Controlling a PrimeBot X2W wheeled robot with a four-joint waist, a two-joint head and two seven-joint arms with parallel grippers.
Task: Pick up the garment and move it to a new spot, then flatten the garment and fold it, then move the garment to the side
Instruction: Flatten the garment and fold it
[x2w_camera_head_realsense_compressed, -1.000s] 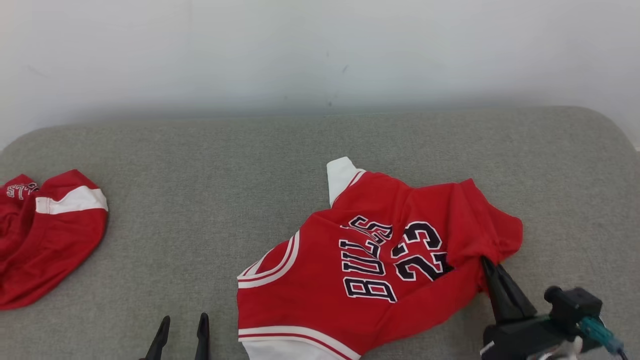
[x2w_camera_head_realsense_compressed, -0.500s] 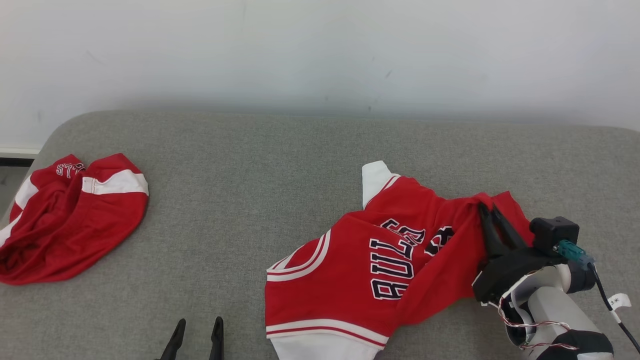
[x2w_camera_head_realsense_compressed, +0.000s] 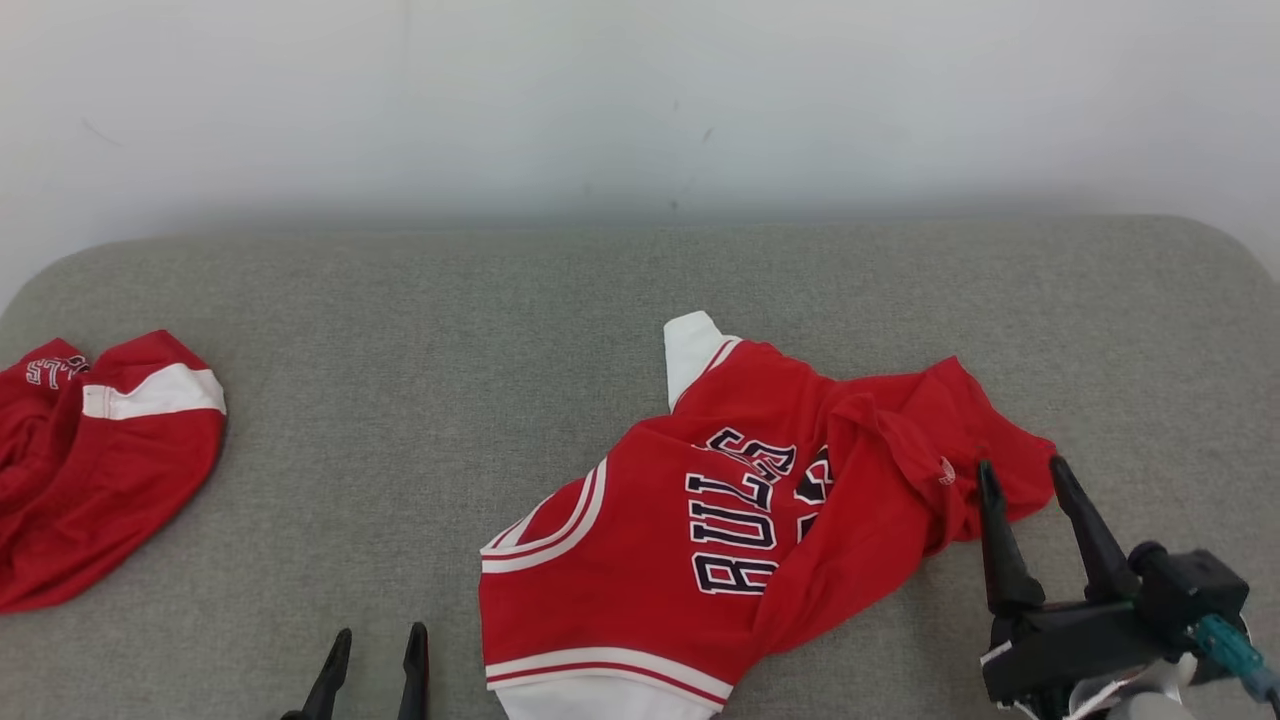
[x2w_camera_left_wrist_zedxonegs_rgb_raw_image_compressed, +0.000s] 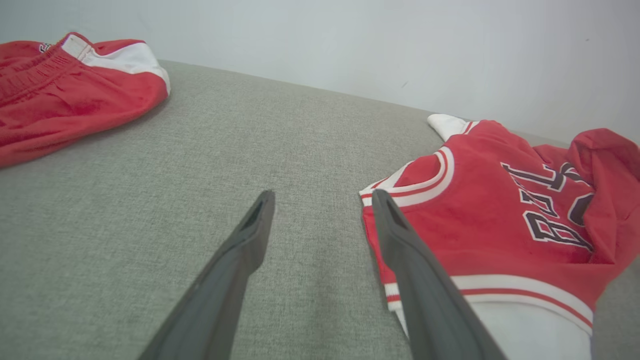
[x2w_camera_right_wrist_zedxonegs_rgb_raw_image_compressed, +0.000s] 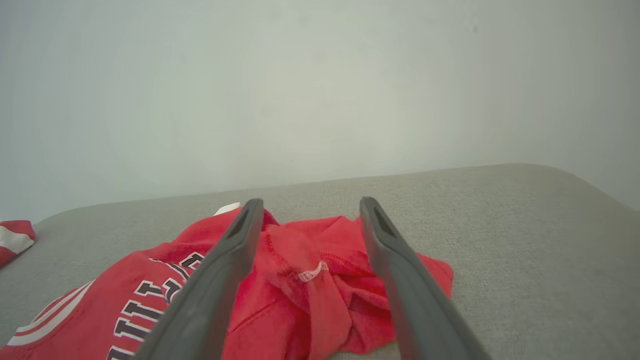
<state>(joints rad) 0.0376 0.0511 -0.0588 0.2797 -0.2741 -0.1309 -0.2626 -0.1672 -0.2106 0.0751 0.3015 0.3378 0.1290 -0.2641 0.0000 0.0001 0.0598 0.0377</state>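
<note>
Red knit jersey with black BULLS lettering (x2w_camera_head_realsense_compressed: 720, 520), rumpled right of centre on grey fabric cushion (x2w_camera_head_realsense_compressed: 400, 400) | right gripper (x2w_camera_head_realsense_compressed: 1021, 468) spread, empty, beside bunched edge | left gripper (x2w_camera_head_realsense_compressed: 380, 632) spread, idle | advice: pinch one layer, pull outward low.

The head camera looks forward and down from above the near edge of the grey bench (x2w_camera_head_realsense_compressed: 400, 330), taking in its full width up to the pale wall (x2w_camera_head_realsense_compressed: 640, 100). The left wrist camera sits low and close to the fabric, sighting along the left pincer (x2w_camera_left_wrist_zedxonegs_rgb_raw_image_compressed: 322, 193). The right wrist camera sights along the right pincer (x2w_camera_right_wrist_zedxonegs_rgb_raw_image_compressed: 311, 200) toward the same wall. All three share the red jersey (x2w_camera_head_realsense_compressed: 640, 540).
</note>
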